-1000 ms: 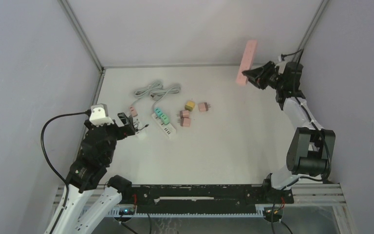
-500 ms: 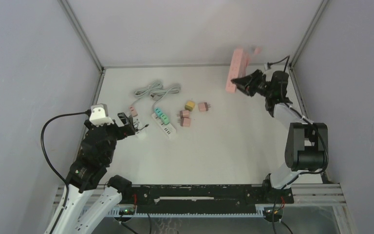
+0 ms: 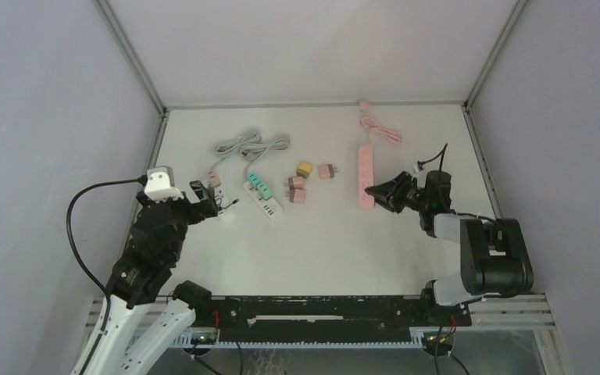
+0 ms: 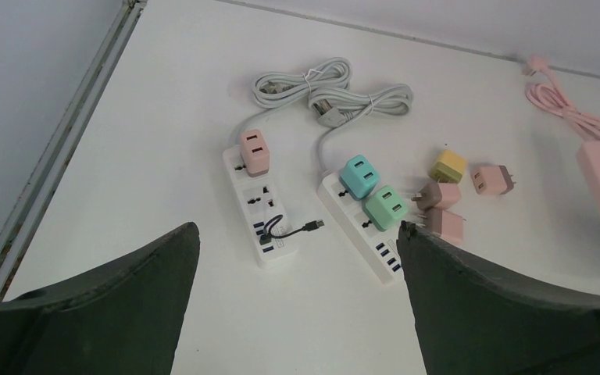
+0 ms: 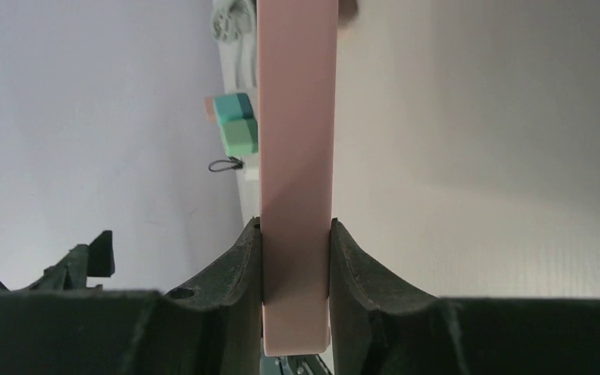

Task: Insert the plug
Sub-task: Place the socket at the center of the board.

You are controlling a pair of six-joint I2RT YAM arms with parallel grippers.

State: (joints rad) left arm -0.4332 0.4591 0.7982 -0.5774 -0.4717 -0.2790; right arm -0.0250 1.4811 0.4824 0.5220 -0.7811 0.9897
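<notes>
A pink power strip (image 3: pixel 366 170) lies lengthwise right of centre, its pink cord (image 3: pixel 380 130) trailing to the back wall. My right gripper (image 3: pixel 375 191) is shut on the strip's near end; in the right wrist view both fingers (image 5: pixel 244 262) press the pink strip (image 5: pixel 297 141) from either side. Several loose plugs lie mid-table: a yellow one (image 3: pixel 305 169), a pink one (image 3: pixel 326 171) and two dusty-pink ones (image 3: pixel 297 189). My left gripper (image 4: pixel 298 226) hangs wide open and holds nothing, above the near end of a white strip (image 4: pixel 259 215).
Two white power strips (image 3: pixel 265 201) (image 3: pixel 223 205) lie left of centre with grey coiled cords (image 3: pixel 251 144). One carries teal (image 4: pixel 361 176) and green (image 4: pixel 384 207) adapters, the other a pink adapter (image 4: pixel 254 151) and a short black USB cable (image 4: pixel 291 228). Grey walls enclose the table.
My right arm swung the pink strip down from high at the back right corner to low over the table right of centre. The left arm has not moved.
</notes>
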